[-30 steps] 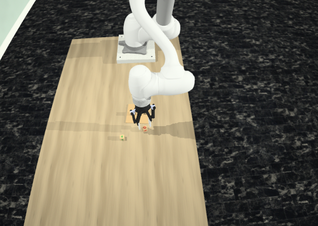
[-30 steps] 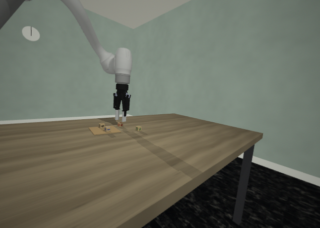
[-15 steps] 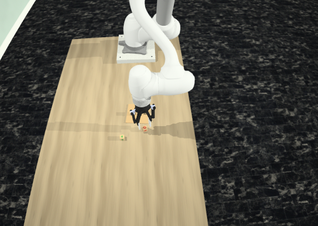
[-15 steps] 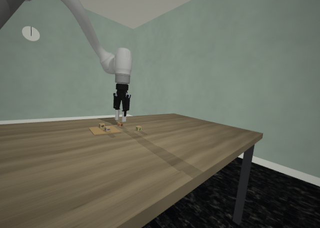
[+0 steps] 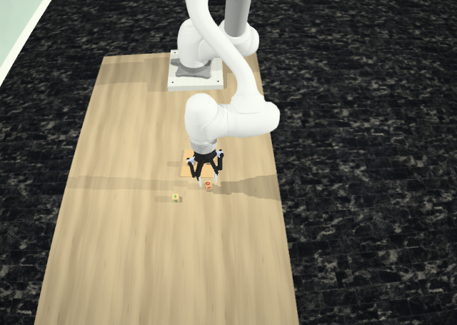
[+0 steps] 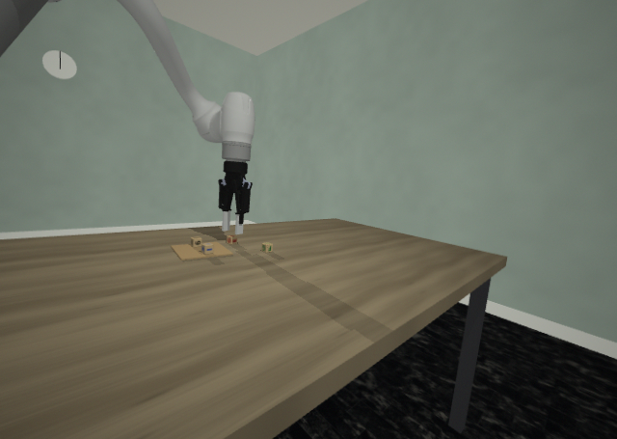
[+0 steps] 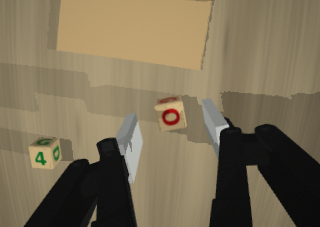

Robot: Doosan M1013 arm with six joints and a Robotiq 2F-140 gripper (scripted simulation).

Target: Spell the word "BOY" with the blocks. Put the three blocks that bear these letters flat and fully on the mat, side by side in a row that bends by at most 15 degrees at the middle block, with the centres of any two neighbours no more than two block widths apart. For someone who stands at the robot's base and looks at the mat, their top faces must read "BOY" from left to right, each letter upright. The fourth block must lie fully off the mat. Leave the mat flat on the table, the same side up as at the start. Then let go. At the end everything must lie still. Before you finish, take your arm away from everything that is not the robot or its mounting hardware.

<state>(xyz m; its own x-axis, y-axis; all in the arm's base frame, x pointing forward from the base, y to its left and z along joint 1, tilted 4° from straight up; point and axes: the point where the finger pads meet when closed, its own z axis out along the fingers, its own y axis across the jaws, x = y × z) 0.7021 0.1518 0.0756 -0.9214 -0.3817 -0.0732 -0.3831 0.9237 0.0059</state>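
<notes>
Wrist view: I am hovering my black two-finger gripper point(image 7: 171, 133), partly open and holding nothing, over the skewed wooden red-O block point(image 7: 171, 115) lying off the tan cardboard mat point(image 7: 134, 21), and judging I should match its skew before descending.

Wooden table point(image 5: 121, 240), bearing a tan mat point(image 7: 134, 21), an O block point(image 7: 171, 114), a 4 block point(image 7: 44, 153)

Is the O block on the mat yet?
No. The O block sits on the bare table, off the mat, below the open claw.
</notes>
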